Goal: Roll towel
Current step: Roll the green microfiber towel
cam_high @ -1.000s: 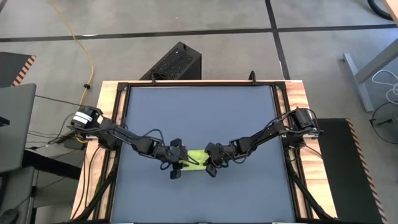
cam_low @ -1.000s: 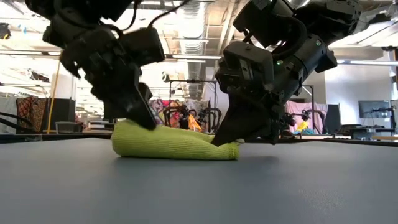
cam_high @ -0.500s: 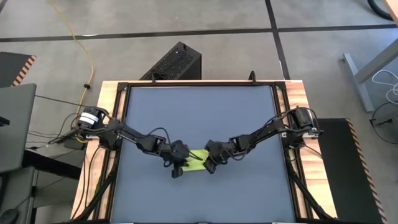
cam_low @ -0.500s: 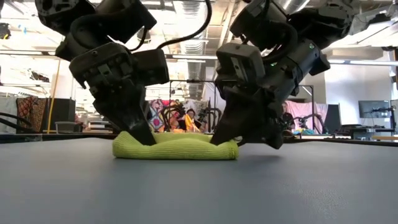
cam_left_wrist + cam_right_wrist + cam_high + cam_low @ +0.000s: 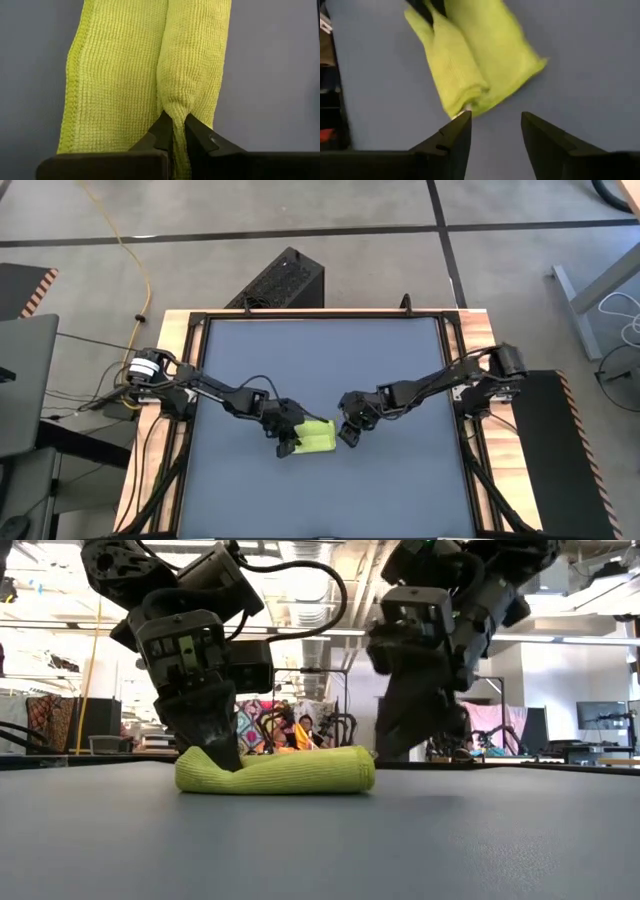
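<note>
On the front half of the dark blue-grey desk (image 5: 320, 370), a little left of its middle line, lies the towel (image 5: 317, 438), a small lime cloth partly rolled into a low, sausage-like bundle with a flat flap beside the roll. At the towel's left end, the left tool (image 5: 285, 446) is pressed down to the desk with its two dark fingers (image 5: 162, 131) closed tight on a pinched fold at the end of the roll; in the left wrist view the knitted cloth bunches into a narrow neck right between the fingertips, and the roll and the flat hemmed layer run away from them side by side. From desk level the left tool (image 5: 222, 752) digs into the towel (image 5: 275, 771) so that the cloth dips under it and swells on either side. Just beyond the towel's right end, the right tool (image 5: 348, 436) hangs clear of the cloth, its fingers (image 5: 452, 132) partly open and holding nothing; in the right wrist view the towel (image 5: 470, 65) lies ahead of the parted fingers, its near corner close to one fingertip. From desk level the right tool (image 5: 408, 745) stands lifted just off the towel's right end. Farther back, beyond the desk, the room shows racks, lights and coloured clutter (image 5: 290, 725).
</note>
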Controlling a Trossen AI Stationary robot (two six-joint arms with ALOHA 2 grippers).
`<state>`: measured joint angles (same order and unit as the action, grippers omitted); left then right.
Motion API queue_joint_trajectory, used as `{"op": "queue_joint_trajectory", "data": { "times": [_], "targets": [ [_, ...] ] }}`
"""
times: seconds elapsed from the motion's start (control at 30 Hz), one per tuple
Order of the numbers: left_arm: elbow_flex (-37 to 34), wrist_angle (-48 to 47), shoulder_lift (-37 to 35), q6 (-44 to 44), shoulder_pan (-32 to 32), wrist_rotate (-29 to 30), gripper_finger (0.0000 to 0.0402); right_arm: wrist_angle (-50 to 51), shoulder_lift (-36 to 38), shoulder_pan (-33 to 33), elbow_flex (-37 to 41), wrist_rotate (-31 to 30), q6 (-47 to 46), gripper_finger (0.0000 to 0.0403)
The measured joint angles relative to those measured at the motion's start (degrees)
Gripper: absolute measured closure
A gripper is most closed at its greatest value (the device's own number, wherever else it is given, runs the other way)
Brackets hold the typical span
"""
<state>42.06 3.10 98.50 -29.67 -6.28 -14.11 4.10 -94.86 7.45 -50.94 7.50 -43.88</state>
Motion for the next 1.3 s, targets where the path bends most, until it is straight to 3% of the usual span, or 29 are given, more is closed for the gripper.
{"op": "queue_joint_trajectory", "data": {
  "times": [0.13,0.33,0.47,0.6,0.77,1.07,1.3],
  "targets": [
    [-0.08,-0.2,0.02,-0.65,1.05,-2.16,0.039,-6.69,1.93,3.0,-0.12,-4.28,10.84,0.0204],
    [-0.12,-0.5,0.09,-1.49,2.75,-5.03,0.039,-15.85,-0.38,8.2,-0.22,-8.07,36.93,0.021],
    [-0.15,-1.08,0.11,-1.54,3.59,-6.86,0.039,-17.97,-3.84,10.35,-0.34,-12.97,45.65,0.0211],
    [-0.13,-1.55,0.1,-1.67,3.75,-7.66,0.039,-18.48,-7.08,10.55,-0.92,-13.69,45.88,0.0211],
    [-0.06,-1.92,0.1,-1.6,3.78,-7.65,0.039,-19.04,-10.48,10.5,-1.32,-20.05,45.88,0.0211],
    [-0.06,-1.91,0.09,-0.87,3.75,-7.71,0.0389,-20.08,-12.92,10.37,-1.44,-20.72,43.73,0.0212],
    [-0.08,-3.13,-0.88,3.67,4.19,-11.37,0.034,-17.21,-13.21,9.29,-1.51,-20.69,35.82,0.0254]
  ]
}}
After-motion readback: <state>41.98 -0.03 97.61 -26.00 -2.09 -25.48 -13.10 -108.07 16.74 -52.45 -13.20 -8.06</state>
